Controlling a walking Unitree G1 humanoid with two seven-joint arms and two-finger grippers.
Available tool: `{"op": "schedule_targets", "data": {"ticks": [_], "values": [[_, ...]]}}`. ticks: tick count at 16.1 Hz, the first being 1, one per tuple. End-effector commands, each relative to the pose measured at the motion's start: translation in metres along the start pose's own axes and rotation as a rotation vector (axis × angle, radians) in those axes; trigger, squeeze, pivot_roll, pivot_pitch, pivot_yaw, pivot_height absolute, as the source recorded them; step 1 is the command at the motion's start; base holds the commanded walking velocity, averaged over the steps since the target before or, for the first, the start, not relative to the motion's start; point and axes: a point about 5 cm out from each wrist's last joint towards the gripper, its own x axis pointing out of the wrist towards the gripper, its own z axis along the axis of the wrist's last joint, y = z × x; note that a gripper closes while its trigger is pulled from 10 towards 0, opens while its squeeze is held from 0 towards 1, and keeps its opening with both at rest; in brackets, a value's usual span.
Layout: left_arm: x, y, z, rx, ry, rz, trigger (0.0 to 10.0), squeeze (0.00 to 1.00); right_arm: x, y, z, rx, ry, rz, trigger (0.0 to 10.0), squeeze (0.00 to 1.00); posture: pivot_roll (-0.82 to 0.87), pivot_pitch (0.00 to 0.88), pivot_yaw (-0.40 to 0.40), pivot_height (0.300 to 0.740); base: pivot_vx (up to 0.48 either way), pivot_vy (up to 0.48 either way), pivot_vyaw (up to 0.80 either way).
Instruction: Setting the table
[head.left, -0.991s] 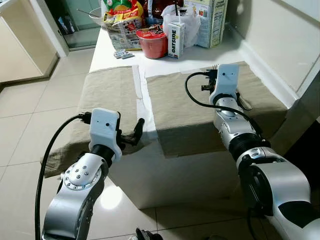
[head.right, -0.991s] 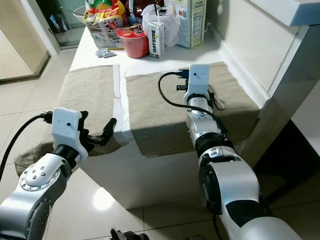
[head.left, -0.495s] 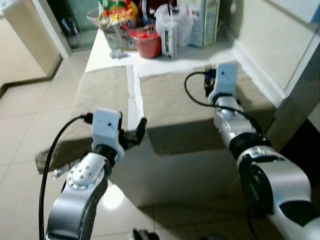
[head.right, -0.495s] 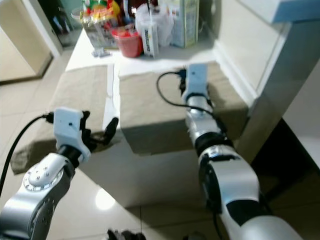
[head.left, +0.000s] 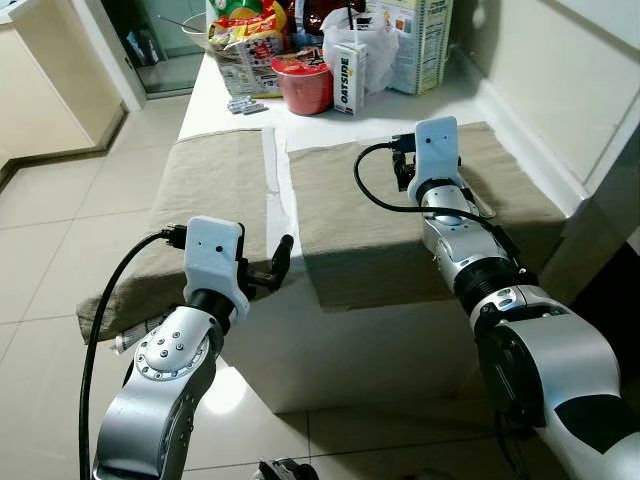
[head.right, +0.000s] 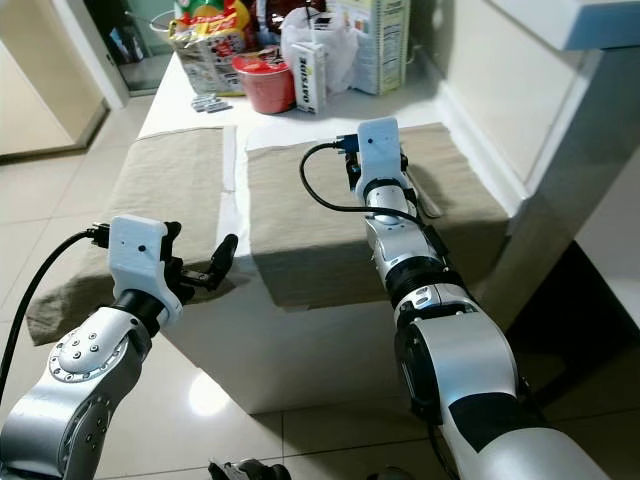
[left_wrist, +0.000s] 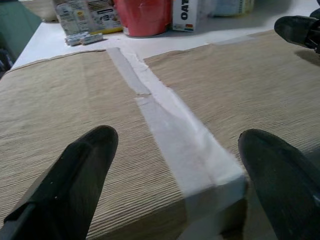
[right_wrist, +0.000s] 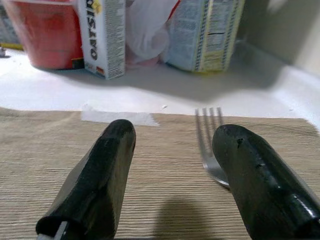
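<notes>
A fork (right_wrist: 209, 145) is seen lying flat on the right-hand placemat (head.left: 400, 215), just ahead of the right tool (right_wrist: 175, 175) and slightly toward its right finger (right_wrist: 260, 185), tines pointed away toward the clutter at the back of the surface (head.left: 235, 125). It is judged to be stiff, light and smooth metal, likely to slip or skate on the woven cloth if pressed from one side only; because it lies low against the mat, a hold across the narrow handle, which is hidden under the right finger, would probably be surer than one on the tines. The right tool is held released, its two fingers spread wide just above the mat, with nothing between them. The mat itself looks soft and ribbed, and could be dragged or wrinkled if the fingertips are dug in. Beyond the fork, an Oatside carton (right_wrist: 102, 35), a red cup (right_wrist: 47, 32), a white bag (right_wrist: 150, 30) and a printed box (right_wrist: 205, 32) are crowded well past the mat's far edge. The left tool (left_wrist: 175, 185) is also held released and empty, poised at the near edge of the surface over the white strip between the left placemat (head.left: 200, 205) and the right one.
</notes>
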Motion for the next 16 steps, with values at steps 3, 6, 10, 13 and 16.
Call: {"op": "schedule_targets", "data": {"ticks": [3, 6, 10, 13, 16], "values": [[0.001, 0.003, -0.003, 0.005, 0.014, 0.015, 10.0, 0.0, 0.001, -0.008, -0.002, -0.002, 0.032, -0.051, 10.0, 0.0, -0.03, 0.05, 0.144, 0.74, 0.0, 0.0, 0.0], [0.001, 0.003, -0.002, 0.003, 0.011, 0.015, 10.0, 0.0, 0.003, -0.024, 0.001, -0.047, 0.021, -0.1, 10.0, 0.0, -0.04, 0.049, 0.143, 0.74, 0.0, 0.0, 0.0], [0.003, 0.003, -0.002, -0.002, 0.007, 0.013, 10.0, 0.0, 0.003, -0.049, 0.002, -0.083, 0.038, -0.181, 10.0, 0.0, -0.04, 0.049, 0.142, 0.74, 0.0, 0.0, 0.0], [0.003, 0.003, -0.002, 0.002, 0.008, 0.01, 10.0, 0.0, -0.003, -0.057, -0.022, -0.081, 0.147, -0.213, 10.0, 0.0, -0.03, 0.052, 0.147, 0.74, 0.0, 0.0, 0.0], [0.002, 0.003, -0.001, 0.01, 0.008, 0.011, 10.0, 0.0, -0.007, -0.05, -0.034, -0.049, 0.191, -0.19, 10.0, 0.0, -0.03, 0.057, 0.151, 0.74, 0.0, 0.0, 0.0]]}}
